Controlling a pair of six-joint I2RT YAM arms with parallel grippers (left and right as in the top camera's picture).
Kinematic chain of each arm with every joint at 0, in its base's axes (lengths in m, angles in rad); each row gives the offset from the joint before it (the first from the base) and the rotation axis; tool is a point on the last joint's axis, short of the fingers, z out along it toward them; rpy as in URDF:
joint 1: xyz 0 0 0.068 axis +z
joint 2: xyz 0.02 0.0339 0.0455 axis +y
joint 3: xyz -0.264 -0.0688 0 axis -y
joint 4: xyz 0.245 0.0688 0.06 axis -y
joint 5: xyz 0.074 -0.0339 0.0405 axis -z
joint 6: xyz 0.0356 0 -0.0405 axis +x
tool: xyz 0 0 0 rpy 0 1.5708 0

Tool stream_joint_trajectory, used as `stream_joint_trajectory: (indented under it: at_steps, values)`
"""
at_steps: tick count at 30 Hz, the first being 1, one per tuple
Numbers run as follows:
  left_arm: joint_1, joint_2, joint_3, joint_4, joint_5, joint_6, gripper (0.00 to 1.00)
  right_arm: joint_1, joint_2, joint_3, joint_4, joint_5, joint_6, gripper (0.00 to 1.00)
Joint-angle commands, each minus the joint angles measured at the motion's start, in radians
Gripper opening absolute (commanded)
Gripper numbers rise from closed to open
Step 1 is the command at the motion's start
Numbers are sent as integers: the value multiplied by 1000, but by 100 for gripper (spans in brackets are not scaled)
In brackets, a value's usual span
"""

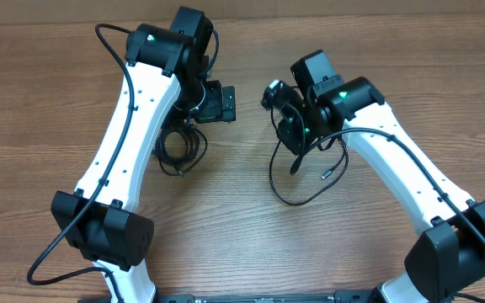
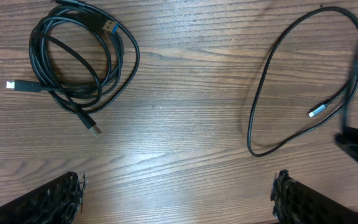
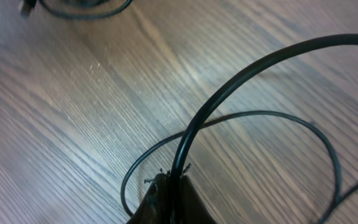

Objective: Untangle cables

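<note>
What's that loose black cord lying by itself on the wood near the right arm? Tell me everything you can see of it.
The loose cable is a thin, glossy black cord that looks rubbery and limp. It lies in one big open loop on the wooden table. A small metal-tipped plug rests on the wood close to the loop's edge. One stretch rises off the wood into the right gripper, which is shut on it. The cord lies apart from the coiled bundle.
</note>
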Motion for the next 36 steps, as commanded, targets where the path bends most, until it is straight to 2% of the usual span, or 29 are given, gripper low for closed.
stream_joint_trajectory:
  at_steps: [1, 7, 12, 17, 26, 27, 28, 32, 33, 34, 36]
  values:
    - [-5, 10, -4, 1, -8, 8, 100, -2, 8, -66, 28, -32, -73, 4]
    - [-5, 10, -4, 4, -8, 8, 100, -1, 8, -164, 87, -55, -70, 4]
    - [-5, 10, -4, 8, -7, 8, 100, -1, 9, -235, 123, -152, 11, 4]
    - [-5, 10, -4, 7, -7, 8, 100, -1, 9, -323, 161, -151, 15, 4]
    - [-5, 10, -4, 8, -7, 8, 100, -1, 9, -359, 163, -144, 182, 5]
    - [-5, 10, -4, 7, -7, 8, 100, -1, 9, -359, 163, -144, 193, 15]
    - [-5, 10, -4, 7, -7, 8, 100, -1, 9, -359, 163, -144, 196, 35]
    - [-5, 10, -4, 7, -7, 8, 100, -1, 9, -359, 163, -143, 216, 41]
    - [-5, 10, -4, 7, -7, 8, 100, -1, 9, -359, 164, -144, 230, 57]
    - [-5, 10, -4, 7, -7, 8, 100, -1, 9, -358, 165, -144, 246, 67]
    - [-5, 10, -4, 8, -7, 8, 100, -1, 8, -357, 171, -144, 280, 67]
